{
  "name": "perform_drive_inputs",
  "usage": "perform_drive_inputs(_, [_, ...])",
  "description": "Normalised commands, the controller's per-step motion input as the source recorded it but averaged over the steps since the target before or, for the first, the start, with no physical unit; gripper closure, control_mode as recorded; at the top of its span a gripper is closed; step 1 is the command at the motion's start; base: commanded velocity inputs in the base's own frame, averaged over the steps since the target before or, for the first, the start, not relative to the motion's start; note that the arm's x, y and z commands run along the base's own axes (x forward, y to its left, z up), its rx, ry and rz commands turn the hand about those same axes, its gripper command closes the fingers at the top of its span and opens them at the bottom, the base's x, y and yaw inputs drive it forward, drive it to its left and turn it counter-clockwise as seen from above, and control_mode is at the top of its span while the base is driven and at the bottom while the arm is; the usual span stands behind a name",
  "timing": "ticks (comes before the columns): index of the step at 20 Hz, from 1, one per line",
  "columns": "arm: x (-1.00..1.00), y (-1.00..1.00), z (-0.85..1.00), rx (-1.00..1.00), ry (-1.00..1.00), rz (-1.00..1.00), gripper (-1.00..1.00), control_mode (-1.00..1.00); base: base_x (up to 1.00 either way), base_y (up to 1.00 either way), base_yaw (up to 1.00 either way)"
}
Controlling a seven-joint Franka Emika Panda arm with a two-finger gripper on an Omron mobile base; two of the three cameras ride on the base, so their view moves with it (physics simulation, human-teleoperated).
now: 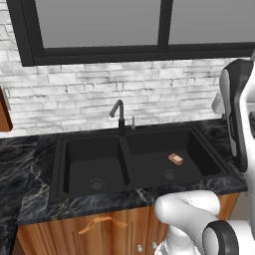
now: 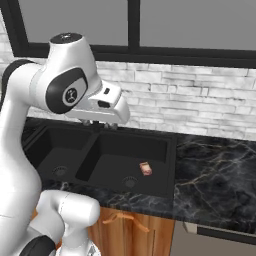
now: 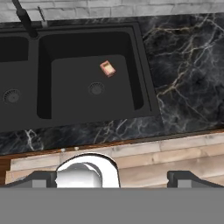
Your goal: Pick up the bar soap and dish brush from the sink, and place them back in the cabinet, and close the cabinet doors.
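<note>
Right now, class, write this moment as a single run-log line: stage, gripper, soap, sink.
stage: before first pick | gripper: open, empty, above the counter edge | bar soap: on the right basin floor, near the drain | sink: dish brush not seen

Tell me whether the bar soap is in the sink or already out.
In. The bar soap lies flat on the floor of the sink's right basin, beside the round drain, nothing touching it.

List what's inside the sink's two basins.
In the sink, the right basin holds the bar soap, lying on the floor just beyond the round drain. The left basin shows just its drain. The near walls hide each basin's front strip.
</note>
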Motion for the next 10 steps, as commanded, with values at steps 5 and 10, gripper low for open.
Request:
perform_drive_inputs(5, [0.27, 0.01, -0.20, 0.00, 0.01, 0.01, -1.00, -1.00, 0.00, 0.00, 0.00])
perform_drive_inputs(10, [0.14, 0.00, -0.28, 0.00, 0.00, 0.03, -1.00, -1.00, 0.00, 0.00, 0.00])
